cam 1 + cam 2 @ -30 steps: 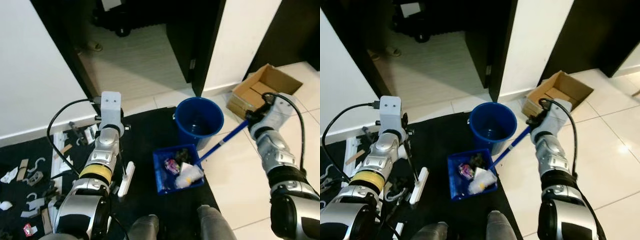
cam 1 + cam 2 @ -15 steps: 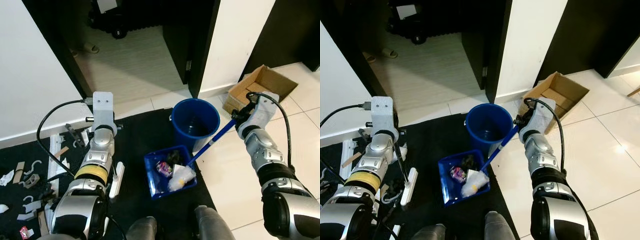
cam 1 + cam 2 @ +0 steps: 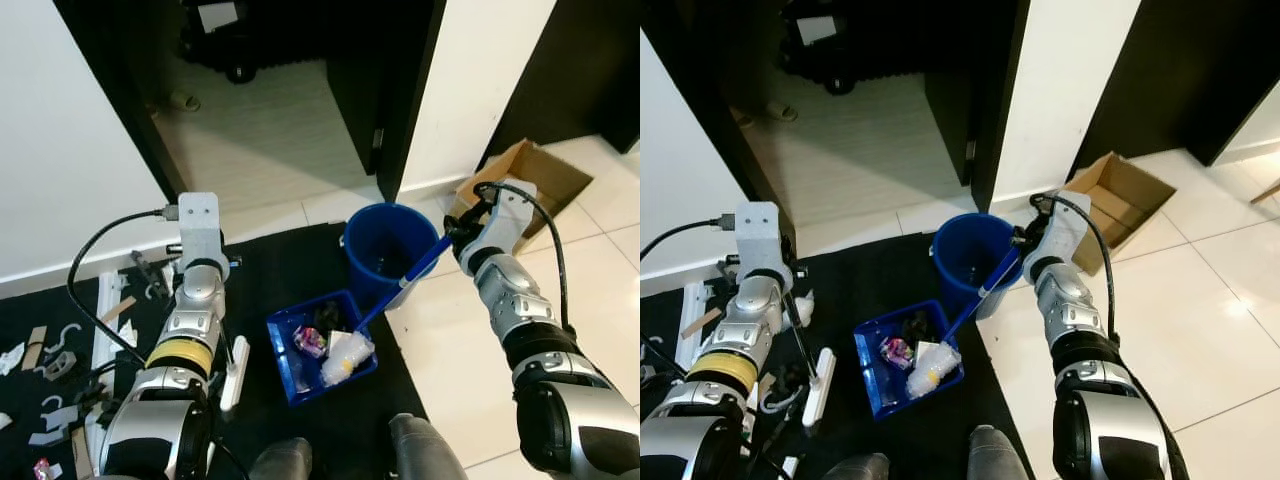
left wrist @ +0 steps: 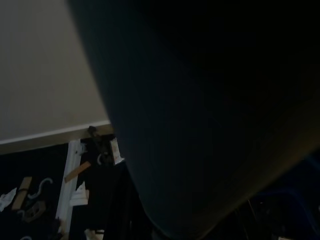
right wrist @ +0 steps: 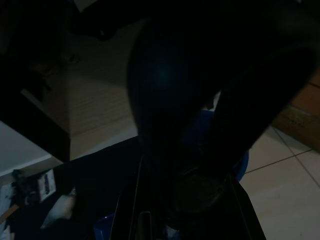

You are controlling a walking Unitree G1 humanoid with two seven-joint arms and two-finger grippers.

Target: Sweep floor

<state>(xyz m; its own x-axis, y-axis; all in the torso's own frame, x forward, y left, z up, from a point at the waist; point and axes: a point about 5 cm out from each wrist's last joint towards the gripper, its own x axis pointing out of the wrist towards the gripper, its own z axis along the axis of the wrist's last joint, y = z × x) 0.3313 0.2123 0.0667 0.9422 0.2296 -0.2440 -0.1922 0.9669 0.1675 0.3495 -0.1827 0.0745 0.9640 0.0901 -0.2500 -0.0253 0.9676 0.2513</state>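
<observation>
The loaded tray point(image 3: 322, 345) has shifted a little farther from the bucket point(image 3: 391, 252), the right gripper's jaws pinching a separate blue stick; no tipping is judged imminent. Left jaws: cannot tell.

Smooth blue plastic is showing on the bucket point(image 3: 390, 245), the tray point(image 3: 290, 360) and the glossy stick, while crumpled white paper or film point(image 3: 345, 355) is lying in the tray. The mat point(image 3: 265, 265) is looking matt black and cloth-like against shiny cream floor tiles point(image 3: 450, 370). The box point(image 3: 540, 175) is showing dull brown cardboard, and both arms are gleaming in brushed silver metal.
</observation>
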